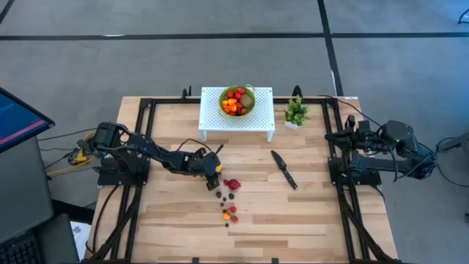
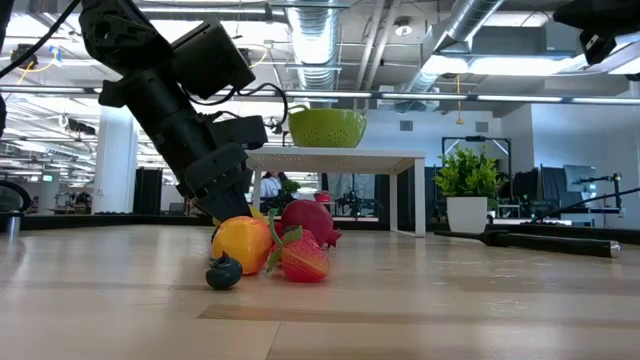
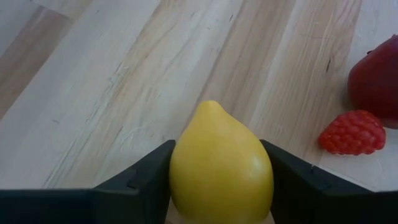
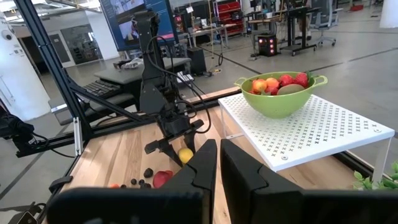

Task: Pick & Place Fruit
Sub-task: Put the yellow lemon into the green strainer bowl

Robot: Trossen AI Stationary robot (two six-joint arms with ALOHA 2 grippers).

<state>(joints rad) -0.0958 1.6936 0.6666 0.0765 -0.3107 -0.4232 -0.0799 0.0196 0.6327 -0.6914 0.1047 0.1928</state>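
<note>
My left gripper (image 1: 213,171) is shut on a yellow toy lemon (image 3: 221,165), just left of the loose fruit on the table's middle. That fruit is a dark red piece (image 1: 232,184) with a trail of tiny red, orange and dark berries (image 1: 230,212) toward the near edge. The left wrist view shows a red raspberry (image 3: 353,132) and the dark red fruit (image 3: 376,81) resting on the wood beside the lemon. A green bowl (image 1: 237,101) with several fruits stands on a white perforated stand (image 1: 262,117). My right gripper (image 4: 219,163) is shut and waits at the table's right edge. My left gripper pinches the lemon between its two fingers (image 3: 142,180), one on each side of its wide belly (image 3: 186,174). The pointed tip (image 3: 211,106) sticks out forward past the fingers. The fingers slant down from the table's left. Whether the lemon rests on the wood, I cannot tell.
A black knife (image 1: 284,169) lies right of the fruit. A small green potted plant (image 1: 296,111) stands beside the stand at the far right. Black frame rails (image 1: 143,139) run along both sides. Bare wood lies near the table's front edge.
</note>
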